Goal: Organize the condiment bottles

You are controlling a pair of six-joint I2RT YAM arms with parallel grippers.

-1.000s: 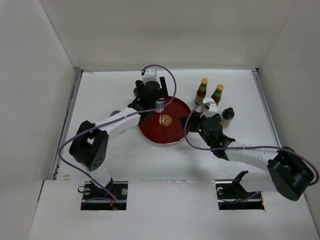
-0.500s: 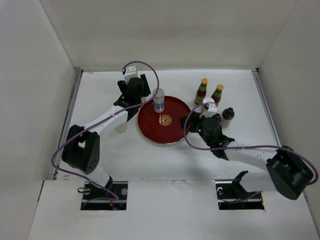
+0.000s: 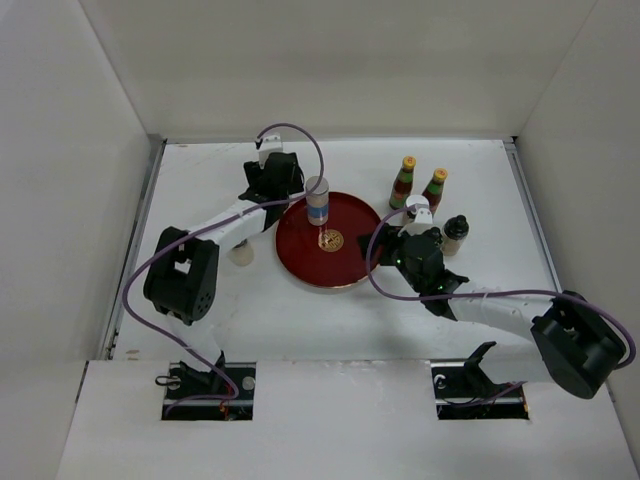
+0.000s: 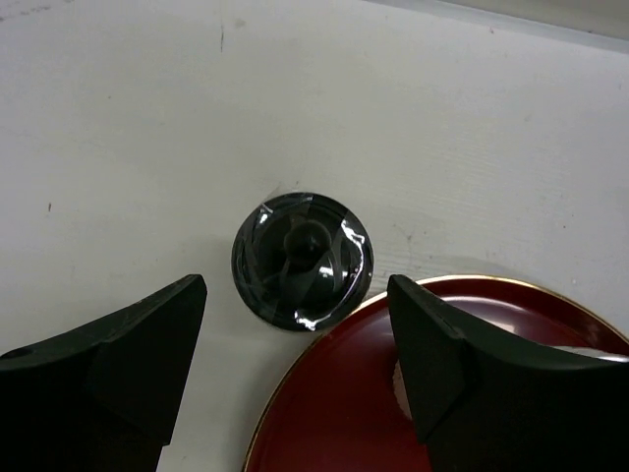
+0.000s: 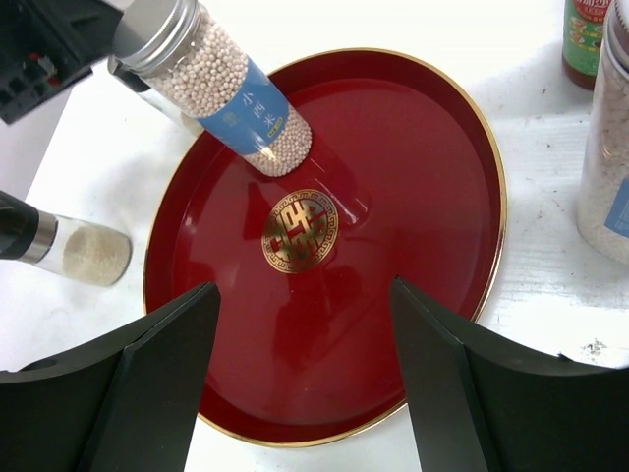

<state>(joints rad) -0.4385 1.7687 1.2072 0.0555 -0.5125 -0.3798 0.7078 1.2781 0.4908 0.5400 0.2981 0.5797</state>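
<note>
A silver-capped cylinder of white beads [image 3: 317, 200] stands on the red tray [image 3: 345, 268]; it also shows in the right wrist view [image 5: 221, 84]. My left gripper [image 3: 283, 183] is open beside the tray's back left rim. In the left wrist view it [image 4: 295, 295] hangs over a squat dark-capped jar [image 4: 303, 259] on the table. My right gripper [image 3: 392, 243] is open and empty over the tray's right side [image 5: 305, 295]. A second silver-capped cylinder [image 3: 418, 212] stands beside my right wrist. Two yellow-capped bottles [image 3: 403, 183] [image 3: 434, 187] and a dark-capped jar [image 3: 455, 232] stand right of the tray.
Another dark-capped jar [image 3: 240, 256] stands left of the tray, under my left arm; it also shows in the right wrist view [image 5: 69, 251]. White walls enclose the table on the left, back and right.
My left gripper has let go of the silver-capped cylinder, left it standing on the tray, and moved left and down over the dark-capped jar. The right arm has not moved.
</note>
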